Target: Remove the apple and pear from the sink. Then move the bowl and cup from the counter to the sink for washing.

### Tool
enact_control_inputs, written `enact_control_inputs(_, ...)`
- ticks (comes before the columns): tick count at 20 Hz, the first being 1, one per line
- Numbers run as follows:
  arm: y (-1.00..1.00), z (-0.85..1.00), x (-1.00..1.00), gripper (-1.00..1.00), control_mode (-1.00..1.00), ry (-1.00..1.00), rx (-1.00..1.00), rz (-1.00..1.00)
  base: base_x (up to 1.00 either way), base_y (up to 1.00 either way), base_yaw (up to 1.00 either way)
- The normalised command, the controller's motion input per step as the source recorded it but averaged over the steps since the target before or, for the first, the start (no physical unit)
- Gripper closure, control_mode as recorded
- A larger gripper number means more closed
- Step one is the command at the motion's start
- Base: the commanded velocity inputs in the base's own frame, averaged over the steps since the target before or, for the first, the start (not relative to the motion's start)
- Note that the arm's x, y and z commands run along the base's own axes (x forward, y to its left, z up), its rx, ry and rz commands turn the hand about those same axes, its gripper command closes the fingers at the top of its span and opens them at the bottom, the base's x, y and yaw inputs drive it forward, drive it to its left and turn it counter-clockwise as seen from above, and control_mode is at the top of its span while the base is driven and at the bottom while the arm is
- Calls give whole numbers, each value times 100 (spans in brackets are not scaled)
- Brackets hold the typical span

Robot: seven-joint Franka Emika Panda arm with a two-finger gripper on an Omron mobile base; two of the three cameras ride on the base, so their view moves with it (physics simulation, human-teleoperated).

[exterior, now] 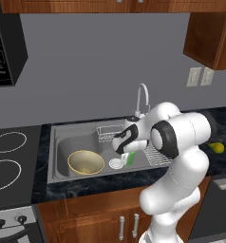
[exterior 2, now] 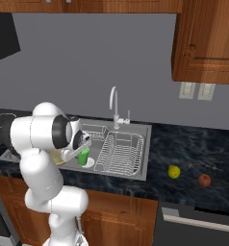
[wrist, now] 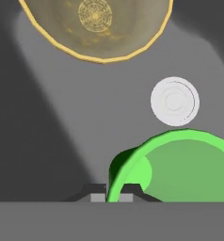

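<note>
- Between the two small dark finger tips of the gripper (wrist: 113,197), the thin rim of the small bright green handleless cup (wrist: 180,169) was pinched — jaws clamped on one wall of it, one tip inside, one outside.
- Held that way, the cup hung over the floor of the wide grey metal sink (exterior: 60,147), just beside the round pale drain (wrist: 174,101); whether its base touched the floor could not be told.
- Judged by its look, the cup was light, stiff and smooth — a rim pinch suits it, though a slick tapered wall could swivel between the tips if swung fast.
- Farther along the basin sat the wide, shallow pale yellow-tan bowl (exterior: 86,162), upright, well apart from the cup.
- Out on the dark black speckled stone counter (exterior 2: 203,149), right of the sink, lay the small yellow-green pear (exterior 2: 173,171) and the small round dark red apple (exterior 2: 204,180), near each other but apart.
</note>
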Motion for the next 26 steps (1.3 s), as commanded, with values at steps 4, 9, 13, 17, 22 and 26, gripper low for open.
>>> enact_control_inputs(4,0,-17,14,100,-100,0,0,-1,0,0,0)
enact_control_inputs(9,0,-18,12,100,-100,0,0,-2,0,0,0)
enact_control_inputs(13,0,-15,14,100,-100,0,0,-1,0,0,0)
enact_control_inputs(17,0,-17,12,100,-100,0,0,-1,0,0,0)
enact_control_inputs(22,0,-17,8,100,-100,-1,0,-1,0,0,0)
enact_control_inputs(26,0,-18,5,100,-100,-2,0,-1,0,0,0)
